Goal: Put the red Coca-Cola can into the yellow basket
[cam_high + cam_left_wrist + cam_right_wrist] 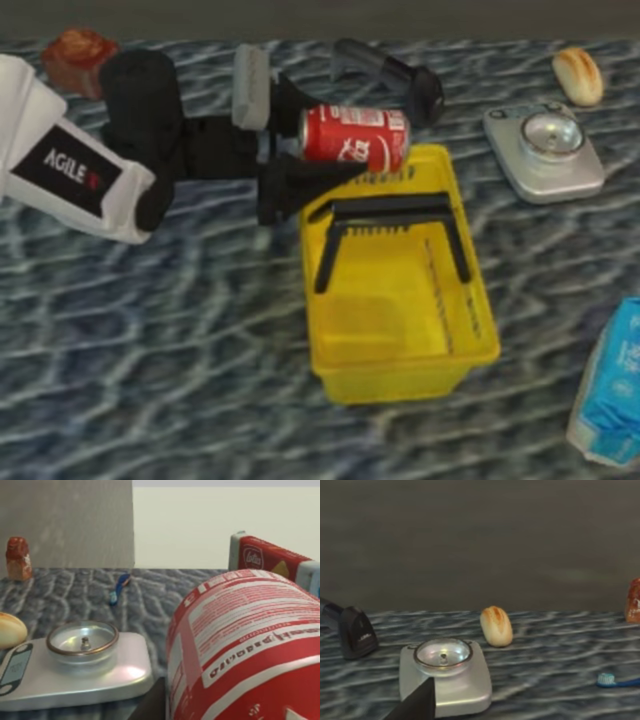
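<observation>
Overhead first: you see the left gripper (318,150) reaching in from the table's left edge, its fingers pinched on the red Coca-Cola can (355,137). That can lies on its side, lifted above the far rim of the yellow basket (400,340), which sits near the table's middle with its black handles (390,215) folded across the top. Along the far edge you find a brownish-red cube (78,58) at the left corner, a dark scanner (395,75) behind the can, a silver scale (545,150) and a bread roll (578,75) toward the right corner. At the right edge lies a blue packet (615,385).

Left wrist view next: the red Coca-Cola can (245,650) fills the near side for you, with the silver scale (75,665) beyond it and a blue toothbrush (119,587) farther off.

Right wrist view last: you get the silver scale (445,672), the bread roll (496,625) and the dark scanner (355,632); whether the right gripper is spread or closed, you cannot tell.
</observation>
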